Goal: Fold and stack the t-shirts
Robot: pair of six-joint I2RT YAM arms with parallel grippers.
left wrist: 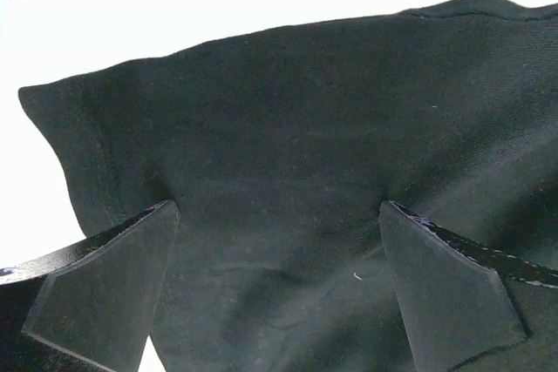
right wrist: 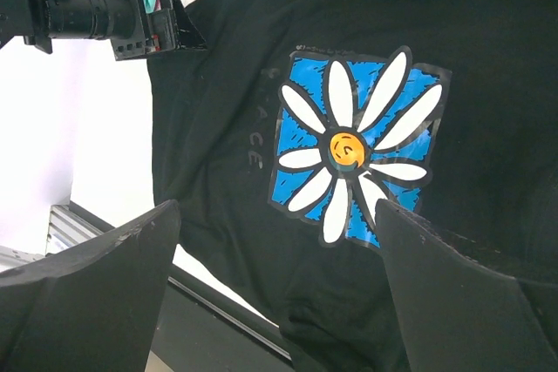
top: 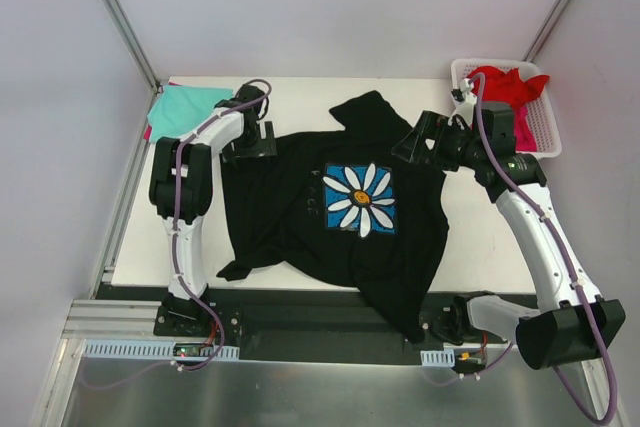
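While the black t-shirt (top: 290, 217) lay spread face up across the middle of the white table (top: 480, 237), with its blue-and-white daisy print (top: 360, 199) showing, one sleeve ran past the near table edge. The left gripper (top: 255, 142) stood over the shirt's far hem corner with its jaws spread wide. In the left wrist view the cloth filled the gap below them, unpinched, and whether the fingertips (left wrist: 161, 215) touched it could not be told. The right gripper (top: 412, 144) hung at the shirt's right shoulder, its jaws equally wide and gripping nothing. A teal t-shirt (top: 185, 105) lay at the far left corner of the table. A red t-shirt (top: 505, 84) sat heaped in the white slotted basket (top: 545, 137) at the far right.
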